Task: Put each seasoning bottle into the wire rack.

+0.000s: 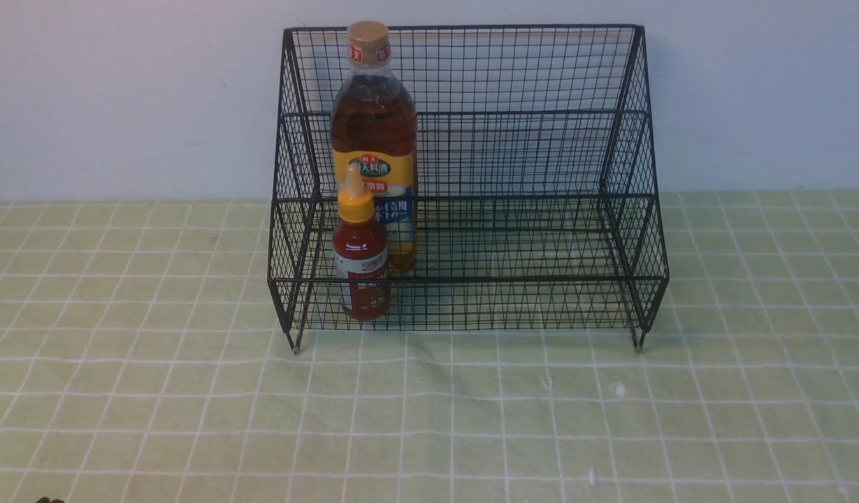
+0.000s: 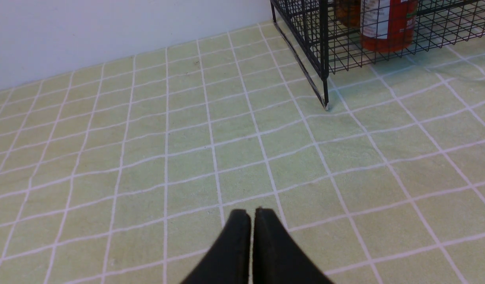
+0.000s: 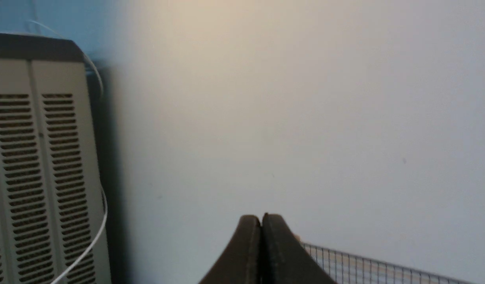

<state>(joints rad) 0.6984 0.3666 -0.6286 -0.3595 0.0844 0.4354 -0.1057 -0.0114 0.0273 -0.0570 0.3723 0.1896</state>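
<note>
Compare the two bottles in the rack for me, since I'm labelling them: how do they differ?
The amber bottle is much taller than the red sauce bottle. The amber bottle is clear with a flat tan cap; the red sauce bottle has a pointed yellow nozzle. The amber bottle stands behind, the red sauce bottle in front. Both stand upright at the left end of the wire rack.

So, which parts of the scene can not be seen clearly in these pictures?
- Tall bottle: its base is hidden by the red sauce bottle in the front view.
- Both bottles: tops cut off by the frame edge in the left wrist view.
- Wire rack: only a corner shows in the right wrist view.
- Label text: too small.
</note>
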